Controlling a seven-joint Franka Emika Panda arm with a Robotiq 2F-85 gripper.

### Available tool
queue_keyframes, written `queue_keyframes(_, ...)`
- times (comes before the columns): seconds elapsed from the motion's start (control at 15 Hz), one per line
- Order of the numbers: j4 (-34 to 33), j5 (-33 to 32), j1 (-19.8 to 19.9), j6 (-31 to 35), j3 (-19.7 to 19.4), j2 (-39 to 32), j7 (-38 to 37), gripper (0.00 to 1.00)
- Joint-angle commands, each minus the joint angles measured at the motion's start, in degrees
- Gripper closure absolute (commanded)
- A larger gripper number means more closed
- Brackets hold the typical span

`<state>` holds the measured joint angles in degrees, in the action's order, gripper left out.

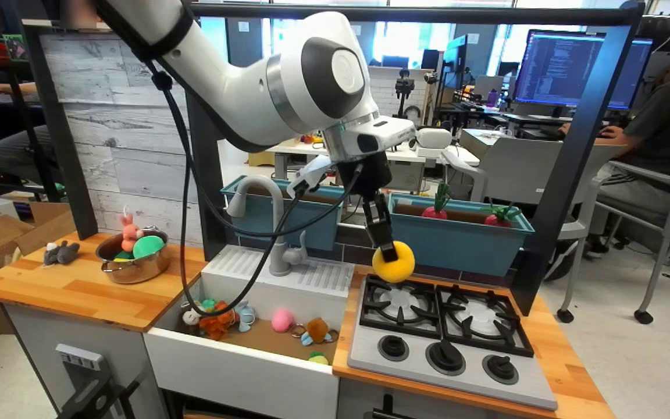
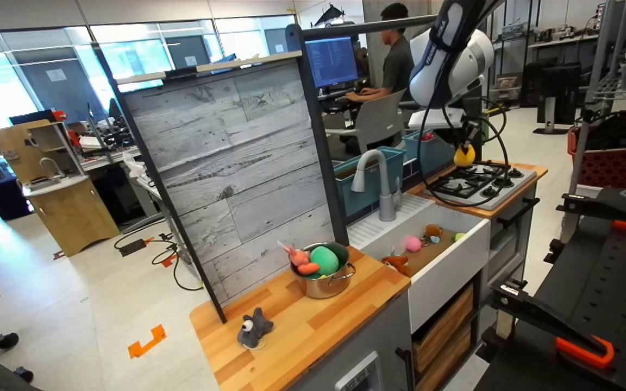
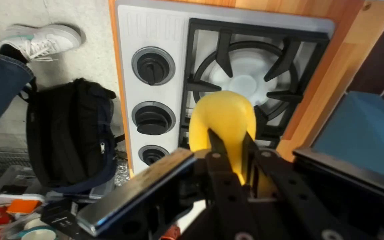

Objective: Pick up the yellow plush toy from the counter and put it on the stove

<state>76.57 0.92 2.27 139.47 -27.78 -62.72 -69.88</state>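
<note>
The claw [image 3: 230, 136] was clamped on the yellow toy [image 1: 398, 269], above the stove [image 1: 417, 352]. The arm [image 2: 469, 58] bore "FRANKA"; writing on a screen [image 1: 562, 67] behind the stove was too small to read.

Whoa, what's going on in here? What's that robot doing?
A robot arm is holding a yellow plush toy, pinched in its tool. The toy hangs over the stove and hasn't been let go yet. Other small toys lie in the white sink, and the shiny pot on the wooden counter has toys in it too.
</note>
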Motion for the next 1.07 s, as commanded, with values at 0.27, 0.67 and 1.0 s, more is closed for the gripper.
queue_keyframes(0.27,-18.6,-4.9,5.1,-12.1,-0.5,-11.5,-11.8,0.96)
queue_keyframes(0.67,-27.8,-7.1,7.2,-11.6,0.8,-15.7,-16.2,0.96)
queue_keyframes(1.0,-32.4,-6.4,8.6,-14.6,4.1,-17.8,-14.7,0.46)
